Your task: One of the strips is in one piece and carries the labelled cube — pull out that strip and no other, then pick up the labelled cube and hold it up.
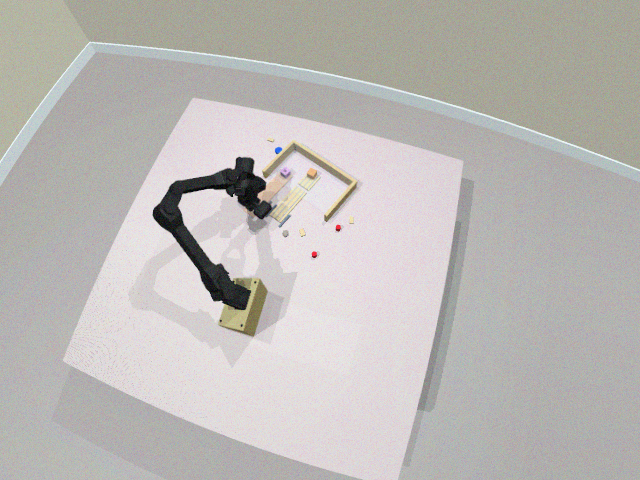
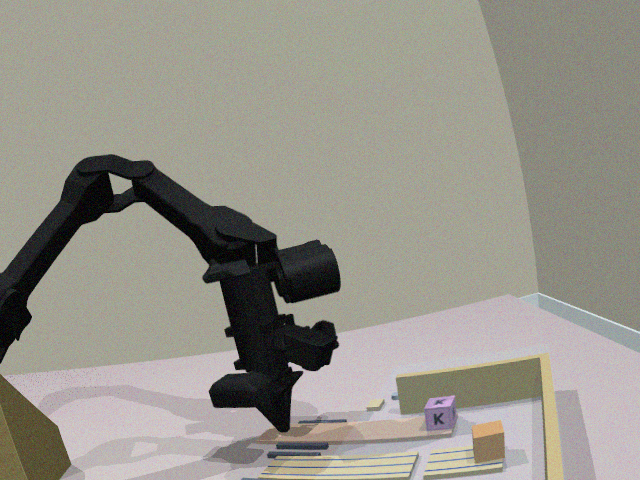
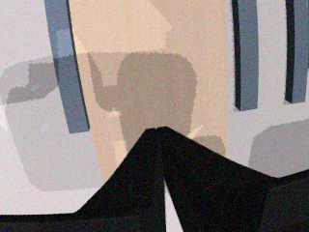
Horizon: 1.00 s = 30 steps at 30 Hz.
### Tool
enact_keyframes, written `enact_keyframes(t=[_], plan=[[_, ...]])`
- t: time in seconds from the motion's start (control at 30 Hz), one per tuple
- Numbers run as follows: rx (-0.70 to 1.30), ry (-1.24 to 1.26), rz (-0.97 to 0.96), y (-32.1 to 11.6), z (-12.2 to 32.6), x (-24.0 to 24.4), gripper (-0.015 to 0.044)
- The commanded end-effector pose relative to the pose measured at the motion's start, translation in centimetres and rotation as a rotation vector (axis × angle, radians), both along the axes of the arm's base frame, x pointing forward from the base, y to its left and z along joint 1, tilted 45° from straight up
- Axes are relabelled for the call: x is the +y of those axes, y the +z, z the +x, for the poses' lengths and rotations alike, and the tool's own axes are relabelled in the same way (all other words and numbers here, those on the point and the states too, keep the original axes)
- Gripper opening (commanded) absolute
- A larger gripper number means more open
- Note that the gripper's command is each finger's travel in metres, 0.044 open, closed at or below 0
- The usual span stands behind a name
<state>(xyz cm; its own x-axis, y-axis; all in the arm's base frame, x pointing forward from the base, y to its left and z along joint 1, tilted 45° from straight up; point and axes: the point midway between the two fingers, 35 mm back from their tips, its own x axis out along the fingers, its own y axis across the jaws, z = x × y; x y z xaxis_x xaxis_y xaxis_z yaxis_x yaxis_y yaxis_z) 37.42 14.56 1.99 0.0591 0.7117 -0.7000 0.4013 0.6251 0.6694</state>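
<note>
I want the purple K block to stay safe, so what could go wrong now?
1. The shut jaws of the gripper only press down on the tan strip, holding nothing. They might slip, and the strip would stop.
2. The K cube sits at the strip's far end, so a jerky pull could tip or slide it off.
3. The blue bars lie close beside the strip, so the gripper might bump them.

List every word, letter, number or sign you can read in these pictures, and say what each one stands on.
"K" on the side face of the small purple cube, which sits on the far end of the plain tan strip.
A second dark mark on that cube's top face, too foreshortened to read surely.
No readable text on the small orange cube, the striped yellow strips, the tan fence wall or the black gripper.
</note>
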Motion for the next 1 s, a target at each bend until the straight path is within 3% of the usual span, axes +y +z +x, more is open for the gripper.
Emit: enact_keyframes(t=[0.0, 0.97], plan=[[0.022, 0.017, -0.001, -0.3, -1.4, 0.8, 0.0000], [0.024, 0.017, 0.000, 0.8, -5.2, 2.1, 0.0000]])
